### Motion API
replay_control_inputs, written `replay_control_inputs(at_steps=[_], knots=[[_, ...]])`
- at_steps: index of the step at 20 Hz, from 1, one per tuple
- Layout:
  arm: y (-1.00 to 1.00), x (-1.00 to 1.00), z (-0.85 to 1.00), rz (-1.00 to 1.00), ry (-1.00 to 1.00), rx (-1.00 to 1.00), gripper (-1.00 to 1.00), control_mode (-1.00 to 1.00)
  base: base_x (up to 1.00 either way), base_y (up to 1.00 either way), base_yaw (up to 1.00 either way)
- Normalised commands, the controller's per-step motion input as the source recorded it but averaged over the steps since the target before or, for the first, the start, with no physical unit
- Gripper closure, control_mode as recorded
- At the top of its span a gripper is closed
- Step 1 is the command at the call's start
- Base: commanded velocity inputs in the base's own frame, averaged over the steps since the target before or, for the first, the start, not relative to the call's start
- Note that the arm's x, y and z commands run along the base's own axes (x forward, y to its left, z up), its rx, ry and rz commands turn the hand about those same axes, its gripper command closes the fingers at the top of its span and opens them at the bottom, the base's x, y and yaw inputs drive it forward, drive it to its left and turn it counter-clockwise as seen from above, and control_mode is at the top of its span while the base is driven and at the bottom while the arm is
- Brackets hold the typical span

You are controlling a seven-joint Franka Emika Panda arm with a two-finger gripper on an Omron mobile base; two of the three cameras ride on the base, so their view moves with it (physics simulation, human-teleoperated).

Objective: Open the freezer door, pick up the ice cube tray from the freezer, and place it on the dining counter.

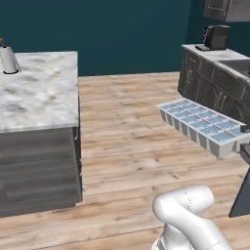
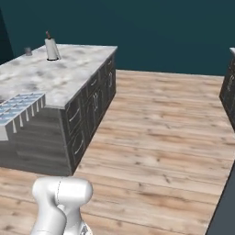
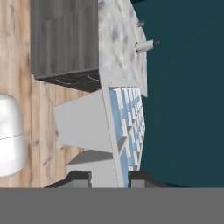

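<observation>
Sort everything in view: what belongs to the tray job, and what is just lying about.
Job:
- ice cube tray, held in the shut gripper
- dining counter

Lying about:
- paper towel roll on the dining counter
- small cup beside it
- coffee machine on the far counter

the dining counter (image 1: 41, 95) fills the upper left of the left base view, marble top over a dark base. a white upright roll on a holder (image 1: 8, 60) stands near its far corner, with a small grey cup (image 2: 28, 51) just beside it in the right base view.
</observation>
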Motion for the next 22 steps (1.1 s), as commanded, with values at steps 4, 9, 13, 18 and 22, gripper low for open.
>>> replay_control_inputs(at_steps=[4,9,13,18,22], knots=[[0.0,0.0,0.0,0.0,0.0,0.0,1.0,1.0,0.3,1.0,0.05],[0.0,0.0,0.0,0.0,0.0,0.0,1.0,1.0,0.38,1.0,0.01],[0.0,0.0,0.0,0.0,0.0,0.0,1.0,1.0,0.4,1.0,0.0],[0.0,0.0,0.0,0.0,0.0,0.0,1.0,1.0,0.46,1.0,0.0],[0.0,0.0,0.0,0.0,0.0,0.0,1.0,1.0,0.56,0.93,0.0]])
